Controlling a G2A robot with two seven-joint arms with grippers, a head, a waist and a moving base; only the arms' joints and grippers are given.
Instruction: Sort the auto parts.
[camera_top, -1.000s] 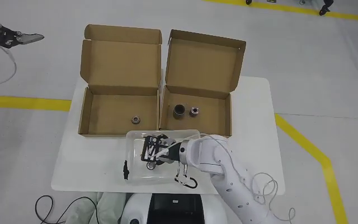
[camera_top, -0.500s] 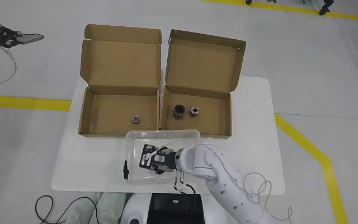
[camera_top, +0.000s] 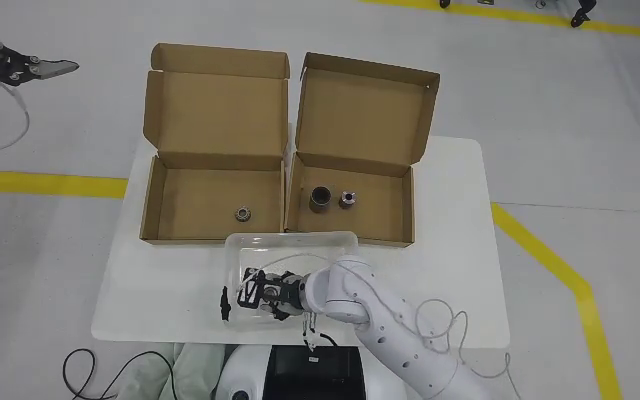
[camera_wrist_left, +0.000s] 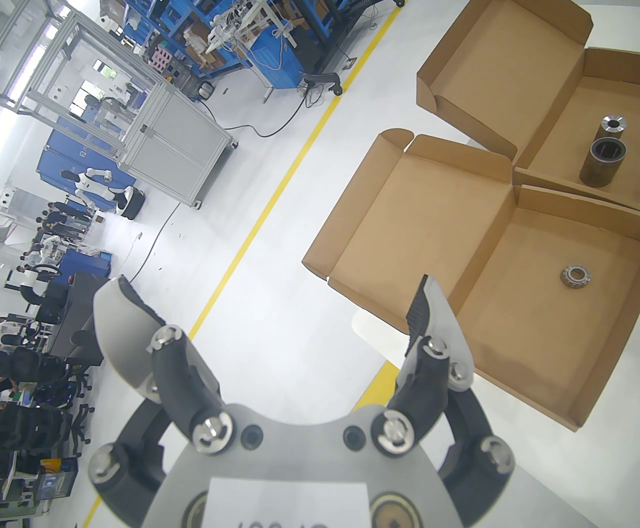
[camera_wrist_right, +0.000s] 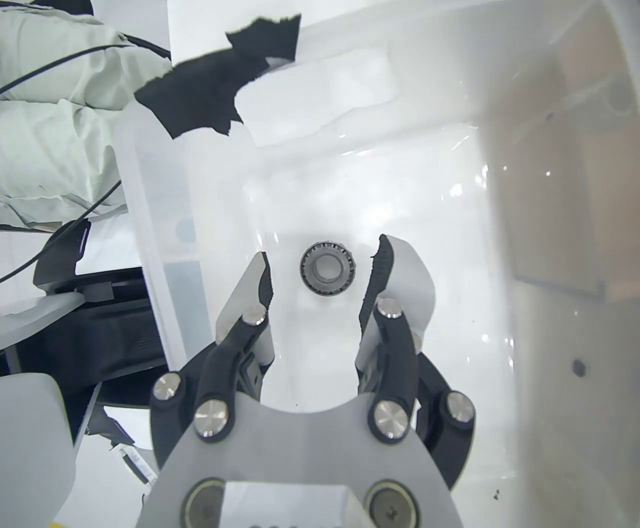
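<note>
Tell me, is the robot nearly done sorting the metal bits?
Partly. One bearing lies in one box; a sleeve and a small ring sit in the other box. The right gripper is open around a second bearing in the clear bin, not gripping yet. That one is left to box.

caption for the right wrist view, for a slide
Open right tool lined up on a bearing lying in the clear plastic bin

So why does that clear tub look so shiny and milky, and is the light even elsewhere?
Right wrist view: the clear tub's wall throws small bright glints, and a cardboard box seen through it looks hazy. Left wrist view: the far hall is washed out by strong light. Top view: even lighting, only soft shading inside the boxes.
</note>
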